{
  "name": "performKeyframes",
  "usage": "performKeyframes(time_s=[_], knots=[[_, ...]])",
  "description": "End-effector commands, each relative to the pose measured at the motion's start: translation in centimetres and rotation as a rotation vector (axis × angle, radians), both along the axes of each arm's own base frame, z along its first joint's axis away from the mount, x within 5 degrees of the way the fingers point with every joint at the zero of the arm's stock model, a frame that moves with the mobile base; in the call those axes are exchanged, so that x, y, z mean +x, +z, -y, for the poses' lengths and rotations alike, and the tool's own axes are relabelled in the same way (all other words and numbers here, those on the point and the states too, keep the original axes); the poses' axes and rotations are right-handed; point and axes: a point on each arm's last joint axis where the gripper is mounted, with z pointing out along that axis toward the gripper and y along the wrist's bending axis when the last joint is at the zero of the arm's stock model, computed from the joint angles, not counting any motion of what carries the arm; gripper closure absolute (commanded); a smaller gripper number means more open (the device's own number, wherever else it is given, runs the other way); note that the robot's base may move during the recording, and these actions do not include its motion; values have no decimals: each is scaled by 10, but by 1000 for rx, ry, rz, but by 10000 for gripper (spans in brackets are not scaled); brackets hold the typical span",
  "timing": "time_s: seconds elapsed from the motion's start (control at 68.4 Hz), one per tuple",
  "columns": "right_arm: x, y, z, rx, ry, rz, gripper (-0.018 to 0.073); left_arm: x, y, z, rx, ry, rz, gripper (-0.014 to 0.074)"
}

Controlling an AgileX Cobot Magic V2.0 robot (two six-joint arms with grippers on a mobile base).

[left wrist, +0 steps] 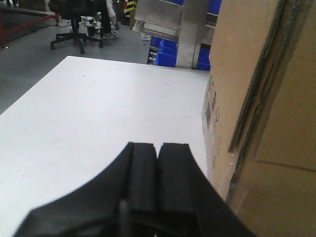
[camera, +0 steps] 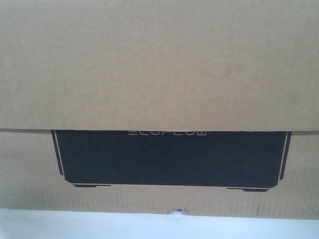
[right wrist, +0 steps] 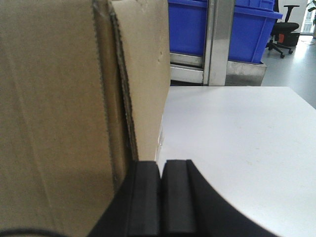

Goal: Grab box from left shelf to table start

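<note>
The ECOFLOW cardboard box [camera: 159, 64] fills the front view, edges cut off, standing on the worktop [camera: 75, 226]. Both the left end effector [left wrist: 158, 163] and the right end effector [right wrist: 161, 180], pressed together and empty, flank its sides at frame bottom.

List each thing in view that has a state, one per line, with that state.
box: standing on the table, between the two grippers, flap edges visible at both ends
table: bearing the box, otherwise bare where visible
left gripper: shut, empty, beside the box's end
right gripper: shut, empty, beside the box's other end
blue bins: sitting on the shelf behind the table
office chair: unoccupied
</note>
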Motion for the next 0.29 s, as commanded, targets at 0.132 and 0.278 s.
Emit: performKeyframes(time_s=[0.132,0.278], knots=[[0,7,1,3,-12,100,501,-1,11,-1,-11,6,113,688],[0,7,1,3,-12,100,501,-1,11,-1,-11,6,113,688]])
